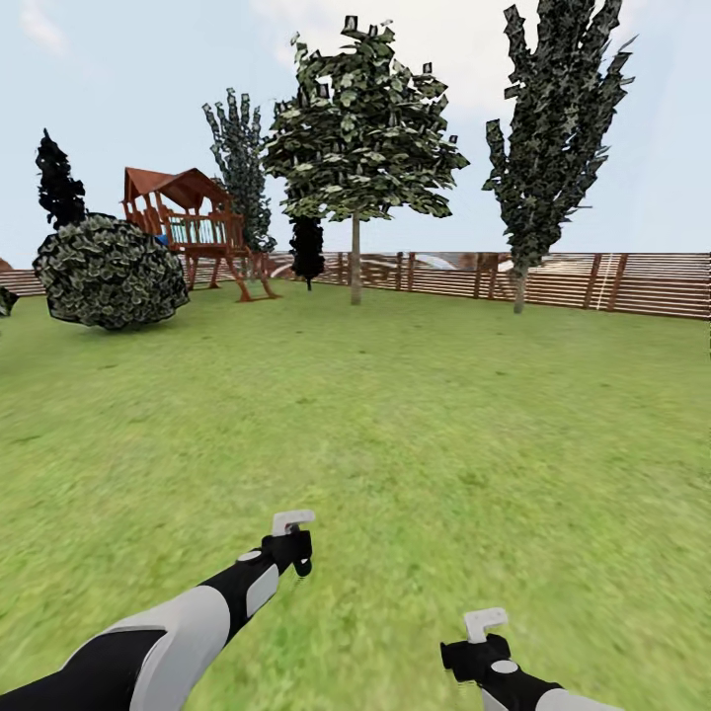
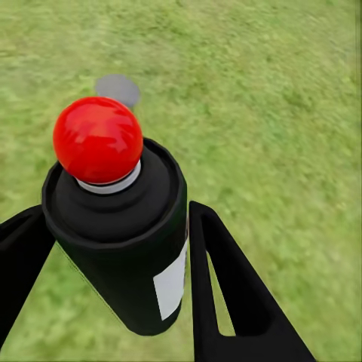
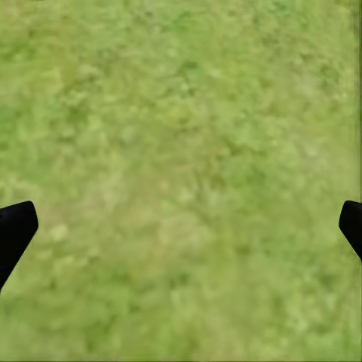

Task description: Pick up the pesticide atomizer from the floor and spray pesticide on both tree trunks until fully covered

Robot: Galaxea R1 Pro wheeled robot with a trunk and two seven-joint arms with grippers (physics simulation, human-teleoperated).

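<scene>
The pesticide atomizer [image 2: 128,249], a black bottle with a white label and a round red nozzle tip, sits between the two black fingers of my left gripper [image 2: 113,226], which is shut on it above the grass. In the head view the left gripper [image 1: 293,546] is held low over the lawn [image 1: 395,415]. My right gripper [image 1: 481,647] hangs open further right, its fingertips [image 3: 15,226] spread wide over bare grass. A broadleaf tree [image 1: 360,128] with a thin bare trunk [image 1: 355,262] stands far ahead by the fence. A taller, narrower tree [image 1: 558,118] rises to its right.
A wooden slat fence [image 1: 612,281] closes the far side. A wooden playset [image 1: 193,222] and a big round bush [image 1: 109,272] stand at the far left, with dark conifers [image 1: 239,158] behind. A small grey disc [image 2: 117,89] lies in the grass beyond the bottle.
</scene>
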